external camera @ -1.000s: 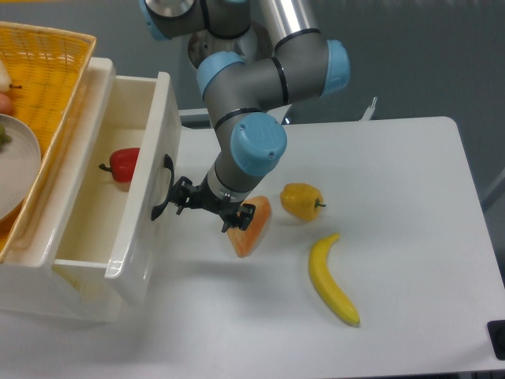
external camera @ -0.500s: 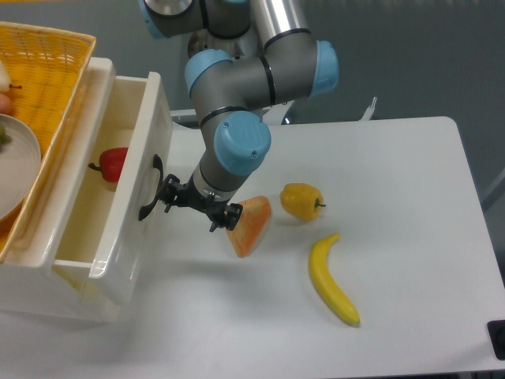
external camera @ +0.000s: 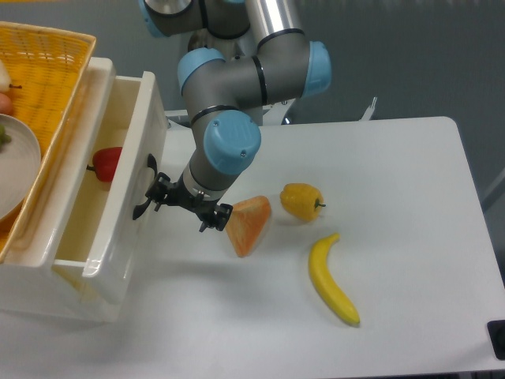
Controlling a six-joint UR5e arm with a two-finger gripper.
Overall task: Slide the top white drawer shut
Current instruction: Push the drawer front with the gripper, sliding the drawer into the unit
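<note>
I see the end effector (external camera: 170, 201) against the top white drawer (external camera: 126, 197) front, drawer lying frame-left of it; push goes left. Finger state: can't tell.

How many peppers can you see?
2. A red pepper lies inside the open top white drawer, and a yellow pepper sits on the table beside the orange wedge. More could be hidden.

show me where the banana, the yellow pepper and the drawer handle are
banana (external camera: 331, 280), fixed camera, middle of its body
yellow pepper (external camera: 301, 200), fixed camera, its rounded side
drawer handle (external camera: 144, 197), fixed camera, its curved black bar
</note>
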